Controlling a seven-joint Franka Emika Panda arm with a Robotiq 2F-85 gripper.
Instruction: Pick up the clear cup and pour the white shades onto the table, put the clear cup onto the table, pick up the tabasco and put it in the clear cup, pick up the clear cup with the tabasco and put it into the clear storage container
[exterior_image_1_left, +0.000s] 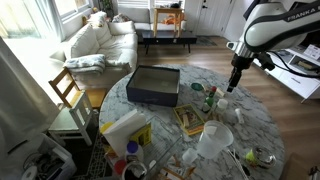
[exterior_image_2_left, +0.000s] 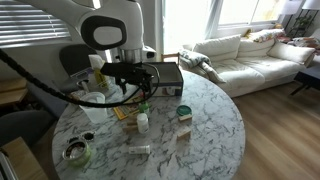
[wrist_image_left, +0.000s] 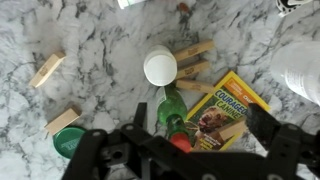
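We see the claw (exterior_image_2_left: 130, 93) spread and holding nothing, hovering over the marbled worktop (wrist_image_left: 100, 35) above the green tabasco bottle (wrist_image_left: 172, 106) with its red cap, whose label we cannot read. Just beside it lies a yellow-bordered book (wrist_image_left: 225, 108) whose cover seems to read "COURAGEOUS". The clear storage container (wrist_image_left: 300, 68) stands at the right edge of the wrist view.

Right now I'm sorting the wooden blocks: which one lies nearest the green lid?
The wooden block at the wrist view's lower left, right beside the green lid; the other blocks all lie farther from it.
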